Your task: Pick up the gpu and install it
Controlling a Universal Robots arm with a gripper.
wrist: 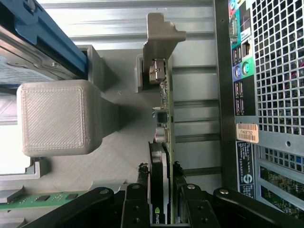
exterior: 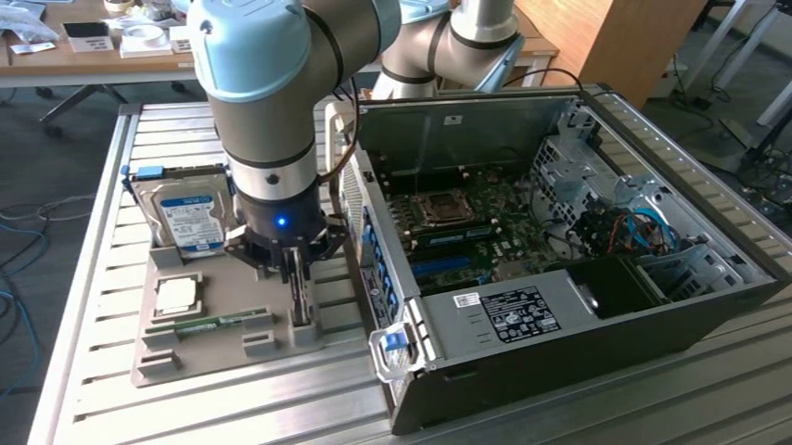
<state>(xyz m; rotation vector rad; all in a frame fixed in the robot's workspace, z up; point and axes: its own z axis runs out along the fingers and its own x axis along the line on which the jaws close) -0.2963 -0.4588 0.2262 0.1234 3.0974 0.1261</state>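
The gpu point(exterior: 300, 298) stands on edge in a slot of the grey holder tray point(exterior: 185, 363), beside the open computer case point(exterior: 693, 306). My gripper point(exterior: 292, 267) is straight above it, reaching down over its top edge. In the wrist view the gpu point(wrist: 164, 118) runs away from the camera towards the holder's end post point(wrist: 161, 33), still seated in the slot. The gripper point(wrist: 162, 192) straddles the card, and its black fingers point(wrist: 137, 202) press against both faces with no gap showing.
On the tray lie a silver hard drive point(exterior: 192, 218), a processor point(exterior: 177, 295) and a green memory stick point(exterior: 213, 324). A grey printed block point(wrist: 57, 116) rises beside the card. The case's rear panel point(wrist: 270, 71) stands close on the other side. The motherboard point(exterior: 465, 218) lies exposed inside.
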